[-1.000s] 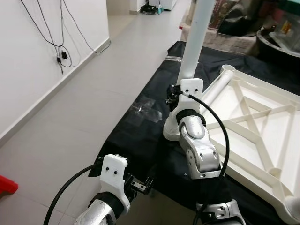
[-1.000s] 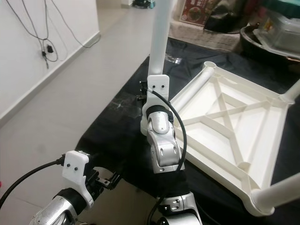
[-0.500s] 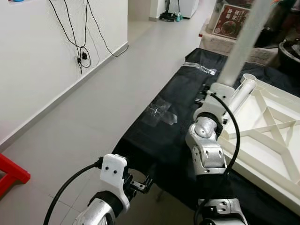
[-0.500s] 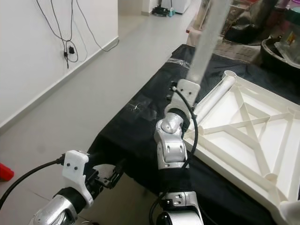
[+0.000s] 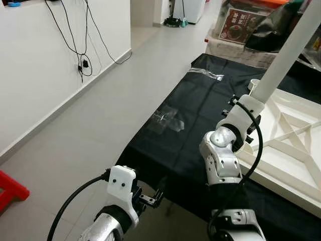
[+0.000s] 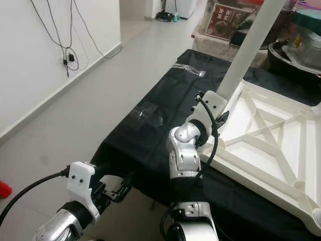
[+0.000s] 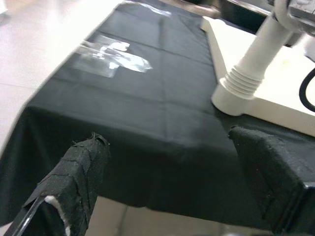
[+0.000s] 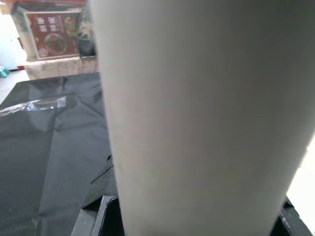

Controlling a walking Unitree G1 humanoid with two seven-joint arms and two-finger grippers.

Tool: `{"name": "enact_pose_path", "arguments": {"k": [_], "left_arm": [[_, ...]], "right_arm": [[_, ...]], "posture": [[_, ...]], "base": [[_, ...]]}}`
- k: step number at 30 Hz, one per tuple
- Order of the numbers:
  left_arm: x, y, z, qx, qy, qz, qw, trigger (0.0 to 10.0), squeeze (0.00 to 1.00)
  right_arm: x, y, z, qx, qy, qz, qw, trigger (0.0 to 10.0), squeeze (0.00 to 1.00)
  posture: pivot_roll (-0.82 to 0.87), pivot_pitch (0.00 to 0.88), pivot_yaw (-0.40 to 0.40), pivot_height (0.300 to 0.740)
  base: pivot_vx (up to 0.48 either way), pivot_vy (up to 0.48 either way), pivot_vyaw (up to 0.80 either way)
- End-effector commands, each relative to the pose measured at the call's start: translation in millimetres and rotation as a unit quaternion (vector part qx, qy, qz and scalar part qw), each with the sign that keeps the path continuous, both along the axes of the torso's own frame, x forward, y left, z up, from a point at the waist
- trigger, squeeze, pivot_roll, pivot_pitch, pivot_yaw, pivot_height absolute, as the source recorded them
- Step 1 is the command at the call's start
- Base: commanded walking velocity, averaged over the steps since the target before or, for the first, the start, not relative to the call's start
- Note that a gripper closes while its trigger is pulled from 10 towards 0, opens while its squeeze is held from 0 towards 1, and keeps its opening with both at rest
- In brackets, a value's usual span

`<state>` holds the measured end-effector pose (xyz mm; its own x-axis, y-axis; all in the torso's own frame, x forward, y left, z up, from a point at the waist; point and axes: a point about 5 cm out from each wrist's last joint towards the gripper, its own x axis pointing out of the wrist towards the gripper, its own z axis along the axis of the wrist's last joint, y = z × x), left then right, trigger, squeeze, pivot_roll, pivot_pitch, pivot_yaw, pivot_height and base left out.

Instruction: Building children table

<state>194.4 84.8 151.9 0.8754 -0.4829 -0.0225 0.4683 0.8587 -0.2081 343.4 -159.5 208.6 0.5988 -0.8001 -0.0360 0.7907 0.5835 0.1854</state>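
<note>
A white children's table top (image 5: 293, 150) lies upside down on a black cloth (image 5: 188, 113). My right gripper (image 5: 244, 107) is shut on a long white table leg (image 5: 287, 52) at the top's near left corner. The leg leans up and to the right. Its ribbed foot (image 7: 239, 93) sits at that corner in the left wrist view, and the leg (image 8: 197, 113) looms close in the right wrist view. My left gripper (image 5: 150, 198) hangs low before the cloth's front edge, open with nothing between its fingers (image 7: 83, 162).
A patch of clear tape (image 5: 165, 120) lies on the cloth. A white wall with hanging cables (image 5: 83, 65) runs along the left beyond grey floor tiles. A red object (image 5: 10, 188) sits low at the left. Boxes and bags (image 5: 241, 25) stand behind the cloth.
The whole picture has shifted, so my head has moved. The leg in my right gripper leaned from nearly upright over to the right. My left gripper stays low and open.
</note>
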Motion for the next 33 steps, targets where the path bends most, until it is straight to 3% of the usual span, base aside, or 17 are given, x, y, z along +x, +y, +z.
{"name": "enact_pose_path", "arguments": {"k": [1, 4, 7, 10, 16, 22, 23, 24, 25, 26, 27, 28, 29, 30, 31, 32, 33], "left_arm": [[-0.8, -0.5, -6.6, 0.003, 0.013, -0.003, 1.0, 10.0, 0.0], [-0.7, -0.5, -6.8, 0.003, 0.013, -0.004, 1.0, 10.0, 0.0], [-0.3, -0.1, -6.9, 0.004, 0.011, -0.007, 1.0, 10.0, 0.0], [-0.3, 0.1, -6.9, 0.005, 0.01, -0.008, 1.0, 10.0, 0.0], [-0.1, 0.0, -7.0, 0.01, 0.007, -0.012, 1.0, 10.0, 0.0], [0.3, 0.6, -7.4, 0.011, 0.006, -0.01, 1.0, 10.0, 0.0], [0.4, 0.7, -7.5, 0.011, 0.006, -0.01, 1.0, 10.0, 0.0], [0.8, 1.0, -7.4, 0.007, 0.008, -0.008, 1.0, 10.0, 0.0], [0.8, 1.0, -7.4, 0.007, 0.008, -0.008, 1.0, 10.0, 0.0], [1.3, 1.2, -7.6, 0.005, 0.009, -0.007, 1.0, 10.0, 0.0], [2.1, 2.0, -8.1, 0.003, 0.011, -0.004, 1.0, 10.0, 0.0], [2.7, 2.5, -8.5, 0.002, 0.013, -0.003, 1.0, 10.0, 0.0], [2.7, 2.5, -8.5, 0.002, 0.013, -0.003, 1.0, 10.0, 0.0], [3.6, 2.9, -8.8, 0.0, 0.014, -0.002, 1.0, 10.0, 0.0], [4.2, 3.2, -8.8, -0.002, 0.015, -0.002, 1.0, 10.0, 1.0], [6.0, 4.5, -8.3, -0.004, 0.014, 0.005, 1.0, 10.0, 1.0], [6.0, 4.5, -8.3, -0.004, 0.014, 0.005, 1.0, 10.0, 1.0]], "right_arm": [[3.4, 49.0, -13.3, 0.106, 0.037, 0.044, 0.993, 10.0, 0.0], [4.7, 41.7, -13.0, 0.102, 0.035, 0.028, 0.994, 10.0, 0.0], [4.6, 11.9, -18.2, 0.092, 0.041, -0.024, 0.995, 10.0, 0.0], [4.7, 8.1, -18.8, 0.087, 0.041, -0.031, 0.995, 10.0, 0.0], [8.3, 17.2, -11.6, 0.083, 0.016, 0.0, 0.996, 10.0, 0.0], [14.1, 29.9, 10.0, 0.057, -0.037, 0.045, 0.997, 10.0, 0.0], [17.6, 33.1, 19.5, 0.049, -0.057, 0.081, 0.994, 10.0, 0.0], [21.0, 41.4, 34.7, 0.047, -0.105, 0.148, 0.982, 10.0, 0.0], [21.0, 41.4, 34.7, 0.047, -0.105, 0.148, 0.982, 10.0, 0.0], [22.4, 47.5, 45.0, 0.043, -0.138, 0.194, 0.97, 10.0, 0.0], [21.7, 59.6, 61.2, 0.054, -0.199, 0.282, 0.937, 10.0, 0.0], [19.4, 67.1, 71.1, 0.061, -0.238, 0.335, 0.91, 10.0, 0.0], [19.4, 67.1, 71.1, 0.061, -0.238, 0.335, 0.91, 10.0, 0.0], [17.4, 75.0, 77.2, 0.075, -0.261, 0.385, 0.882, 10.0, 0.0], [15.8, 79.9, 80.7, 0.085, -0.273, 0.414, 0.864, 10.0, 0.0], [14.0, 86.6, 80.7, 0.1, -0.277, 0.456, 0.84, 10.0, 0.0], [14.0, 86.6, 80.7, 0.1, -0.277, 0.456, 0.84, 10.0, 0.0]], "posture": [[0.13, 0.142, -0.076, 0.74], [0.13, 0.142, -0.076, 0.74], [0.12, 0.14, -0.069, 0.74], [0.12, 0.142, -0.066, 0.74], [0.12, 0.139, -0.067, 0.74], [0.12, 0.135, -0.068, 0.74], [0.12, 0.135, -0.068, 0.74], [0.12, 0.135, -0.068, 0.74], [0.12, 0.135, -0.068, 0.74], [0.12, 0.13, -0.07, 0.74], [0.12, 0.127, -0.073, 0.74], [0.12, 0.127, -0.073, 0.74], [0.12, 0.127, -0.073, 0.74], [0.12, 0.124, -0.072, 0.74], [0.12, 0.124, -0.072, 0.74], [0.12, 0.121, -0.072, 0.74], [0.12, 0.121, -0.072, 0.74]], "base": [[0.0, 0.0, 0.0], [0.0, 0.0, 0.0], [0.0, 0.0, 0.0], [0.0, 0.0, 0.0], [0.0, 0.0, 0.0], [0.0, 0.0, 0.0], [0.0, 0.0, 0.0], [0.0, 0.0, 0.0], [0.0, 0.0, 0.0], [0.0, 0.0, 0.0], [0.0, 0.0, 0.0], [0.0, 0.0, 0.0], [0.0, 0.0, 0.0], [0.0, 0.0, 0.0], [0.0, 0.0, 0.0], [0.0, 0.0, 0.0], [0.0, 0.0, 0.0]]}}
